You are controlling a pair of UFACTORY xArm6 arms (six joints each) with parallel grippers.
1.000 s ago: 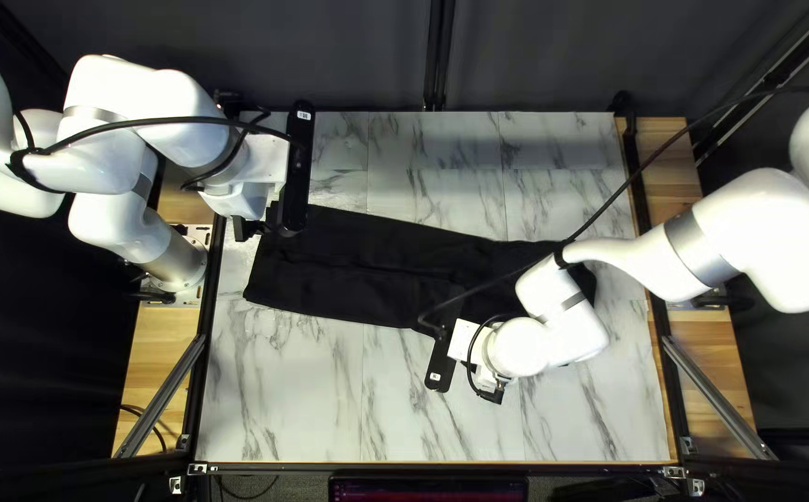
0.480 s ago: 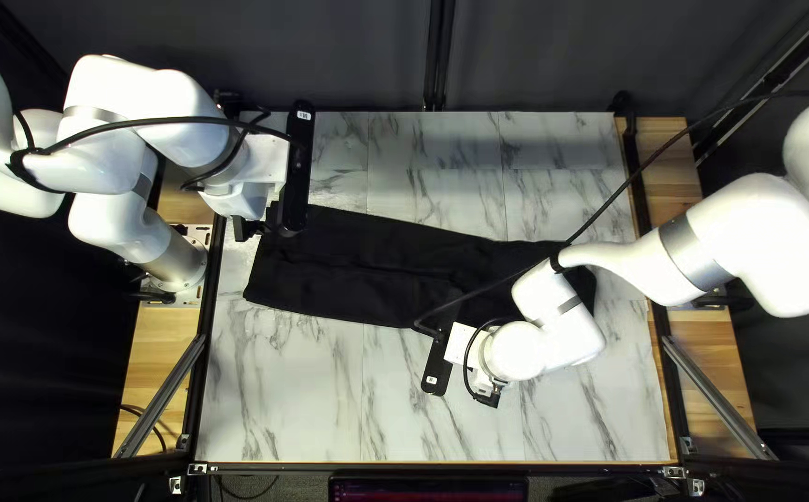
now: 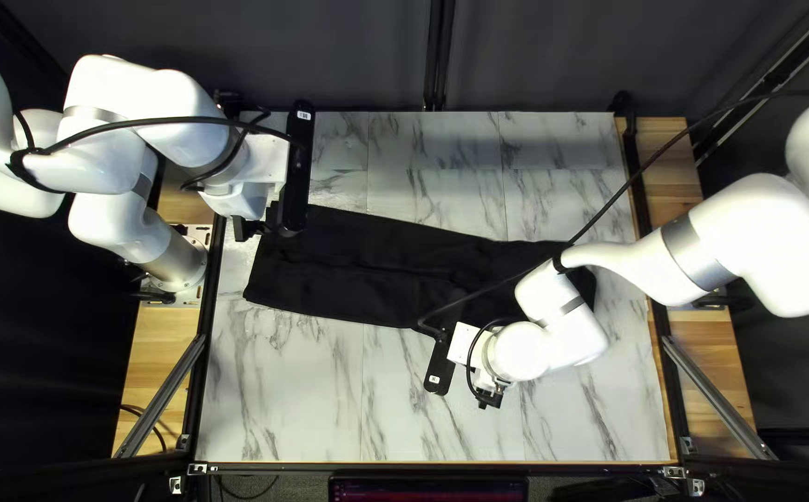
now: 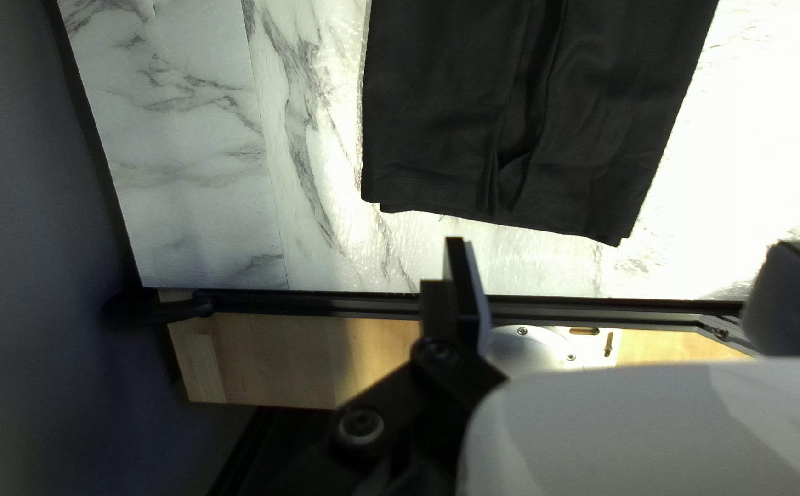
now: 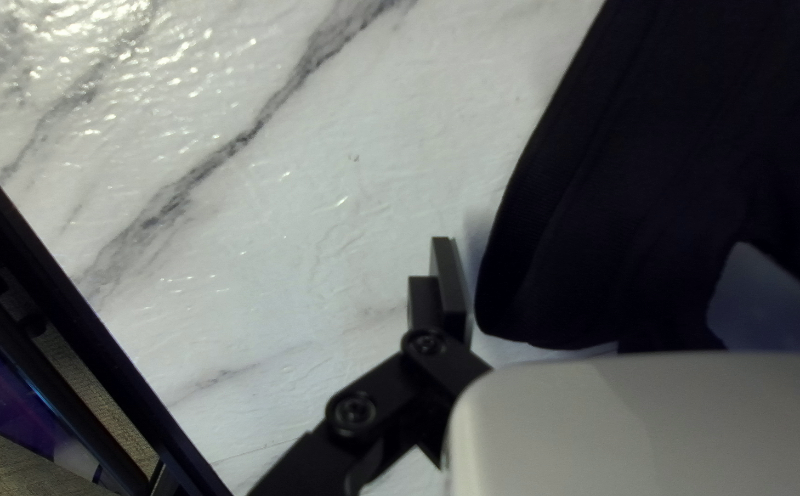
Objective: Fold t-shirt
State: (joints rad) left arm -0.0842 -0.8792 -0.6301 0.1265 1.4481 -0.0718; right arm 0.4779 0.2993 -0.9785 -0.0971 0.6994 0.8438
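Over the shirt (image 3: 358,260) (black), a cable (image 3: 604,209).

Marble-look tabletop (image 3: 283,400) ahead of left gripper (image 3: 260,230) fingers, also under right gripper (image 3: 488,398) fingers. Black rail (image 4: 326,304) runs behind left fingers in left wrist view, wood board (image 4: 271,358) alongside. Dark curtain (image 3: 348,56) beyond left fingers. Screen (image 3: 427,489) off nearside of right fingers.

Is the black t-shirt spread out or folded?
Partly folded: the t-shirt lies in a long, narrow strip, and the left wrist view shows offset layered edges at one end.
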